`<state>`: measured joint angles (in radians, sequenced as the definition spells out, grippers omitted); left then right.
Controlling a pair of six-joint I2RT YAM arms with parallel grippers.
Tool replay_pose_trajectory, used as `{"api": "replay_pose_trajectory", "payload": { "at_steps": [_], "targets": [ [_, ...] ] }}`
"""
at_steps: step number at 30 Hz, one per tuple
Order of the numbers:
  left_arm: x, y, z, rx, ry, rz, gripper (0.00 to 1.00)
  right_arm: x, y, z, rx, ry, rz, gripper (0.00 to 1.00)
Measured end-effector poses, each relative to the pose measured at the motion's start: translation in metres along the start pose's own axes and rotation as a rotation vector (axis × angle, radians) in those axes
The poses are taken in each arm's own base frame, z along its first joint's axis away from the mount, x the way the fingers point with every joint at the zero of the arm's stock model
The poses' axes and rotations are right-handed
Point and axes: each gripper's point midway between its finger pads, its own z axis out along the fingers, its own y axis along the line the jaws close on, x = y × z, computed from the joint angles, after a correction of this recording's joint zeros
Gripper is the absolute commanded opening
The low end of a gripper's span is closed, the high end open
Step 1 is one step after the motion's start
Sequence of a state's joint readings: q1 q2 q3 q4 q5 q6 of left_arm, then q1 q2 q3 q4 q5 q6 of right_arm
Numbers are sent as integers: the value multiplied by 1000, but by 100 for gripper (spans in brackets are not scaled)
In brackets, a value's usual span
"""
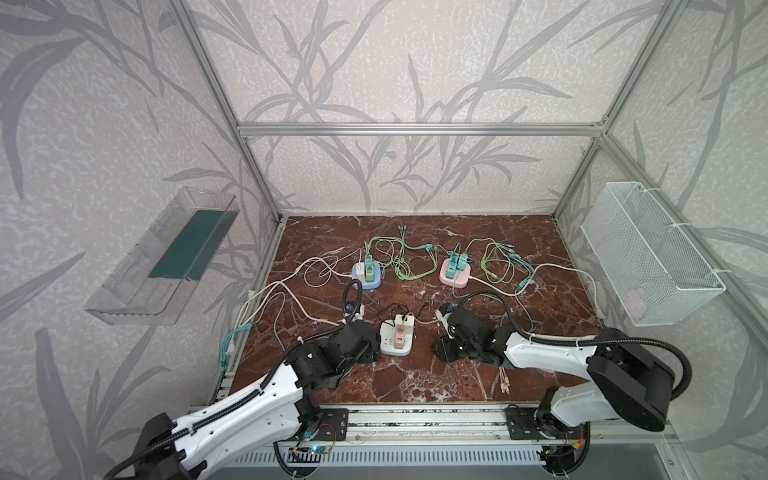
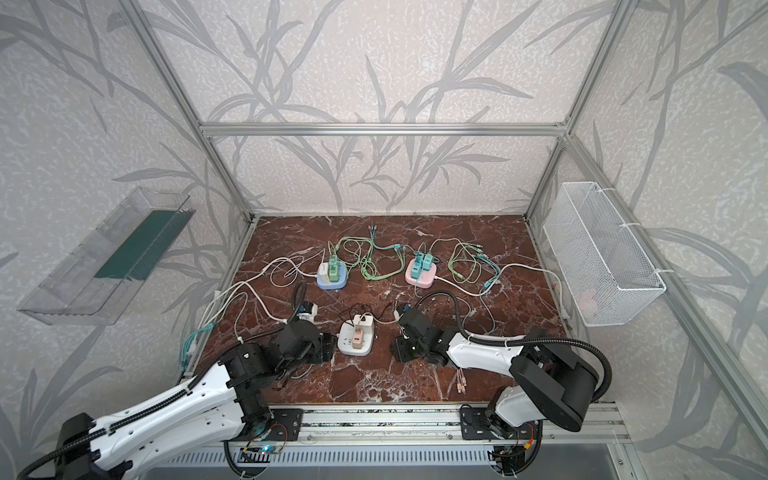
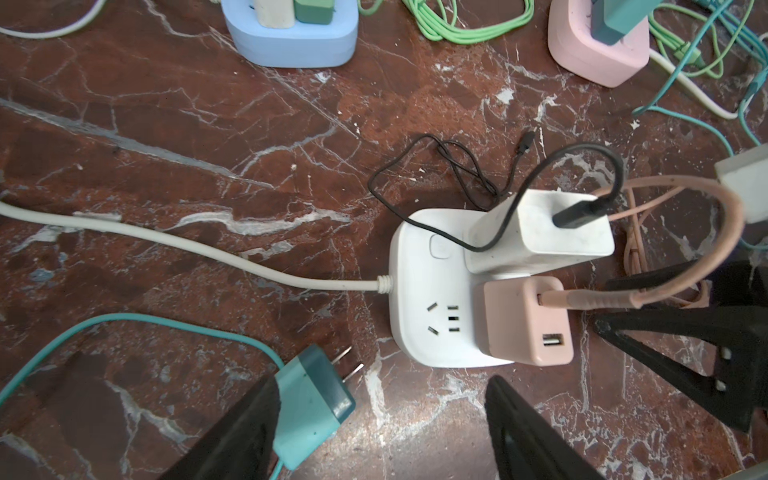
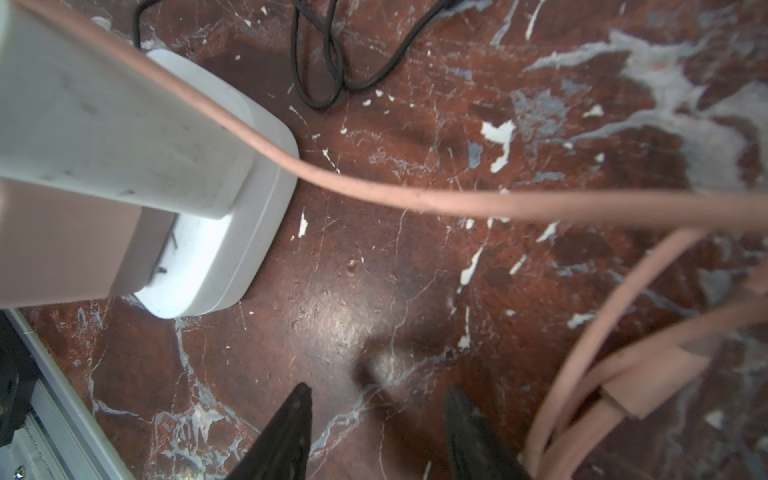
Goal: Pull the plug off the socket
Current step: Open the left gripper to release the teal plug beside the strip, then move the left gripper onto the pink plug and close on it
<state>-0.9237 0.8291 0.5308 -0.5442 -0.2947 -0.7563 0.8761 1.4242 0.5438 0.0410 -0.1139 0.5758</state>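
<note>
A white socket (image 1: 397,343) (image 2: 354,340) (image 3: 432,291) sits at the front middle of the marble floor. A white plug (image 3: 540,232) with a black cable and a pink plug (image 3: 523,320) with a pink cable stand plugged into it. A teal plug (image 3: 311,403) lies on the floor, out of the socket with its prongs bare, below one finger of my left gripper (image 3: 382,386) (image 1: 372,355). That gripper is open, just left of the socket. My right gripper (image 4: 379,388) (image 1: 440,349) is open over bare floor, right of the socket (image 4: 232,232).
A blue socket (image 1: 366,276) and a pink socket (image 1: 455,272) with plugs stand farther back, among green and teal cables (image 1: 399,266). A pink cable bundle (image 1: 505,380) lies under the right arm. A clear tray (image 1: 162,257) and a mesh basket (image 1: 648,257) hang on the side walls.
</note>
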Motion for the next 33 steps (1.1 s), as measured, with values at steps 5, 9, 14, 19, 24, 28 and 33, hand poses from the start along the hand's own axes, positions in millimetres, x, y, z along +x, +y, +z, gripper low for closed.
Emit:
{"api": "replay_pose_trajectory", "payload": {
  "at_steps": [5, 9, 14, 19, 24, 28, 33],
  "targets": [
    [-4, -27, -1, 18, -34, 72, 79, 1, 1, 1, -14, -16, 24, 51],
    [-3, -45, -1, 39, -65, 102, 79, -4, 5, 2, -38, -37, 44, 51],
    [7, -57, 5, 17, -55, 156, 78, -12, 13, 2, -77, -70, 68, 51],
    [8, -75, 14, -2, -46, 190, 78, -16, 17, 4, -94, -84, 87, 51],
    [11, -82, 26, -25, -37, 204, 75, -17, 18, 5, -106, -99, 106, 51],
    [13, -84, 34, -60, -22, 212, 73, -19, 18, 5, -109, -108, 112, 51],
    [12, -90, 43, -98, -13, 216, 69, -20, 18, 5, -110, -109, 114, 51]
  ]
}}
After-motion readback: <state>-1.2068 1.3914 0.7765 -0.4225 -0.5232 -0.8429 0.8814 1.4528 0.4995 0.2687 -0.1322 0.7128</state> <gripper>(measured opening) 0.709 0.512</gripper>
